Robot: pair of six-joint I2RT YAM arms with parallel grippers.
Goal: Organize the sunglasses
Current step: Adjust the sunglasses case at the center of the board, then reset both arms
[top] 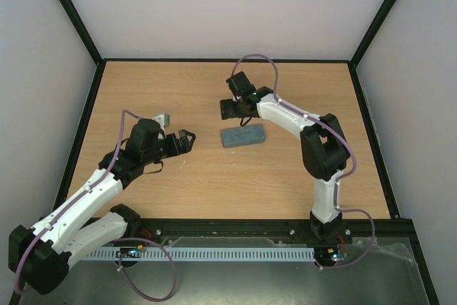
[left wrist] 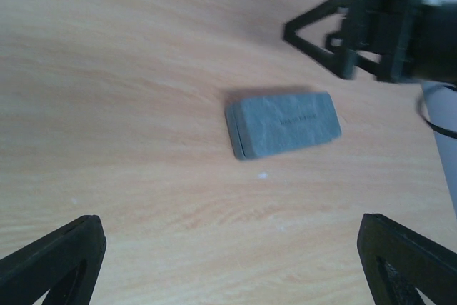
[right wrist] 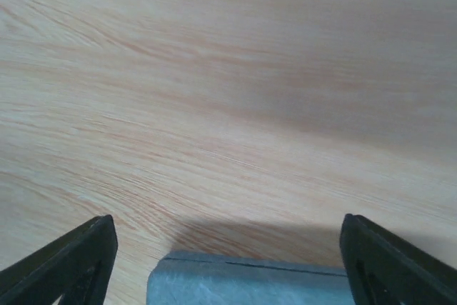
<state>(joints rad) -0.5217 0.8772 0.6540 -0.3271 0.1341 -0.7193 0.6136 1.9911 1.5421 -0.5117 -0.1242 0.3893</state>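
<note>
Top external view: the sunglasses do not show here, nor in either wrist view, so where they lie cannot be told. What shows is the case (top: 243,136), grey-blue and oblong, lying shut and flat on the table (top: 178,191) a little right of the middle, its long side running left to right with the right end slightly farther.

The right gripper (top: 230,108) hangs just beyond the far left part of the case, pointing down at the wood. In the right wrist view its two dark fingers stand well apart at the bottom corners, the right gripper (right wrist: 228,223) holding nothing, and the top edge of the case (right wrist: 246,283) lies low between them, touching neither finger.

The left gripper (top: 187,139) is to the left of the case, near it but apart, aimed toward it. In the left wrist view its fingers sit far apart in the bottom corners, the left gripper (left wrist: 228,230) empty, with bare wood between them. Beyond lies the case (left wrist: 283,124), its seam showing along the left end, and farther right the black frame of the right gripper (left wrist: 318,44) above the case's far right corner.
</note>
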